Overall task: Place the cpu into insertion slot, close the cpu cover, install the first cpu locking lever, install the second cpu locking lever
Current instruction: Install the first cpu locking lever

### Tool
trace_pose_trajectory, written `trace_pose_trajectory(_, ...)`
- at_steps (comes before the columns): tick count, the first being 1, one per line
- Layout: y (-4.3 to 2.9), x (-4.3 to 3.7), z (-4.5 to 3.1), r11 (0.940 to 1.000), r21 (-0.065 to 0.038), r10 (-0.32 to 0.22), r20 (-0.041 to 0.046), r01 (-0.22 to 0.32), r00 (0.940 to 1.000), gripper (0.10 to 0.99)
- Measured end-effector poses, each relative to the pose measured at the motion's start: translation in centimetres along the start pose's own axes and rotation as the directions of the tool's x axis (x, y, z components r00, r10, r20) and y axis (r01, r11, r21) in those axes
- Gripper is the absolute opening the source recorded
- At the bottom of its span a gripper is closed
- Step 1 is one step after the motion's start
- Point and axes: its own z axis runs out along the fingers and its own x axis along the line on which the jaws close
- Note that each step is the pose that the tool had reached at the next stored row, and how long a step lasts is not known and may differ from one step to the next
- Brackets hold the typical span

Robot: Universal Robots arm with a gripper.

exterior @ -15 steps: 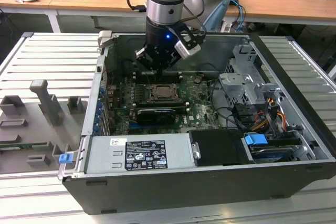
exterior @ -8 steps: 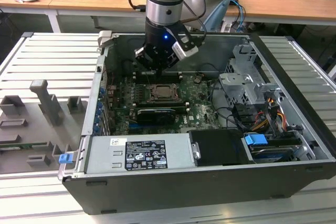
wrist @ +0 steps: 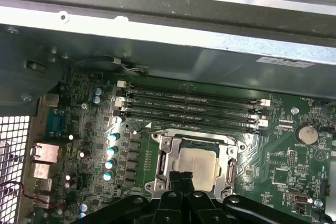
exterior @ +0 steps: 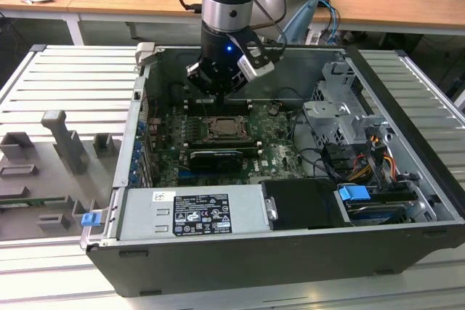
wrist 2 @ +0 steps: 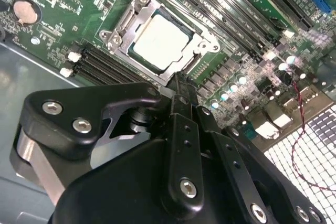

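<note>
The cpu (wrist 2: 160,40) (wrist: 197,163) shows its pale metal face, seated in the insertion slot (exterior: 227,128) on the green board. The grey cpu cover (wrist 2: 122,39) (wrist: 161,157) lies flat as a frame around the chip. My gripper (exterior: 216,94) hangs a little above the board, at the socket's far edge by the memory slots. In both wrist views its black fingers (wrist 2: 181,85) (wrist: 173,182) come together over the edge of the socket. The gripper is shut with nothing between the fingers. The socket's near edge is hidden behind the fingers in the first wrist view.
Long black memory slots (wrist: 189,106) run beside the socket. A black card (exterior: 214,157) sits in front of the socket, then the grey power supply (exterior: 192,212). A drive cage (exterior: 341,114) and cables fill the exterior view's right. Grey fixtures (exterior: 65,143) stand outside the case.
</note>
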Motion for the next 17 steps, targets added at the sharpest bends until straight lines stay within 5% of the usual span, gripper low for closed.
trace_pose_trajectory(12,0.02,0.23,0.04,0.9990,-0.001,0.044,0.0023,-0.044,0.9990,0.106)
trace_pose_trajectory(17,0.32,2.66,0.15,0.9990,-0.006,0.044,0.0047,-0.044,0.9990,0.106)
